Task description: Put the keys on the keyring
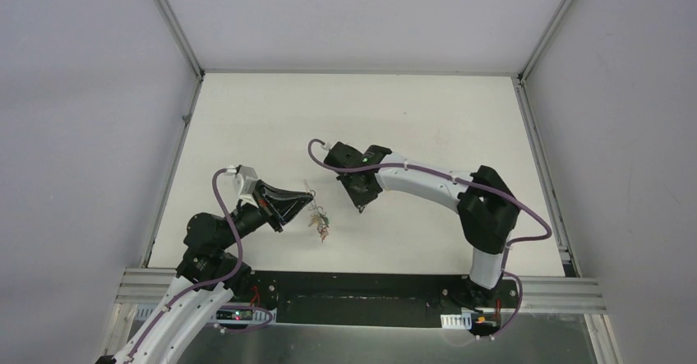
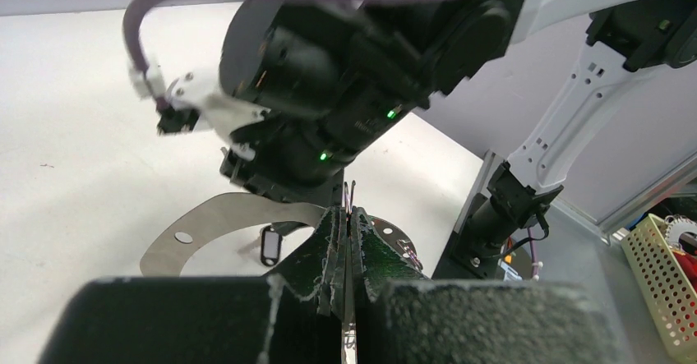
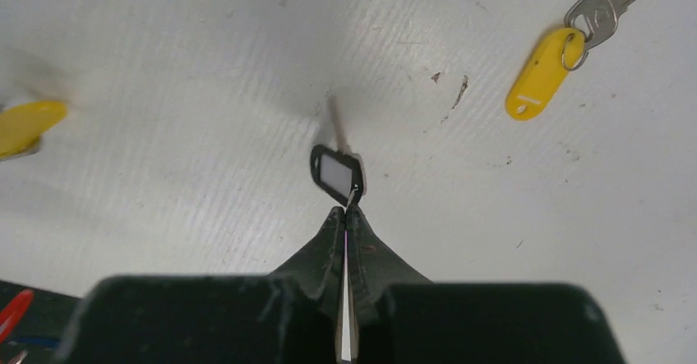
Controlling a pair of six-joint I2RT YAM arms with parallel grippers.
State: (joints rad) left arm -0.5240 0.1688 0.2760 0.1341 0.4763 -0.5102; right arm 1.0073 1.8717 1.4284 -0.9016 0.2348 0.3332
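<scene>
Top external view shows the white table; over its front middle the left gripper is clamped tight on the thin wire of the keyring, with a bunch of keys hanging just beside its tips. The right gripper is closed, pinching the black-tagged key by its small ring. A yellow-tagged key lies apart on the table.
</scene>
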